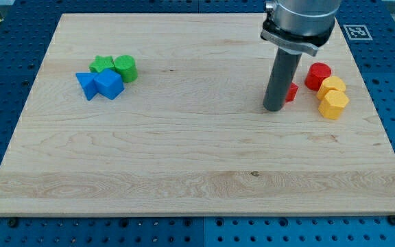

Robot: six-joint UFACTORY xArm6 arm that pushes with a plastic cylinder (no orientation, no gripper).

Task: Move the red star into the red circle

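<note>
The red star (291, 92) lies at the view's right on the wooden board, mostly hidden behind my rod; only a small red part shows. The red circle (317, 75) stands just to the right and slightly above it, a small gap apart. My tip (274, 108) rests on the board right against the star's left side.
Two yellow blocks (333, 87) (333, 104) sit touching just below and right of the red circle. At the view's left is a cluster: a green star (102, 64), a green cylinder (125, 68), a blue triangle (86, 84) and a blue block (109, 84). The board's right edge (379, 116) is near.
</note>
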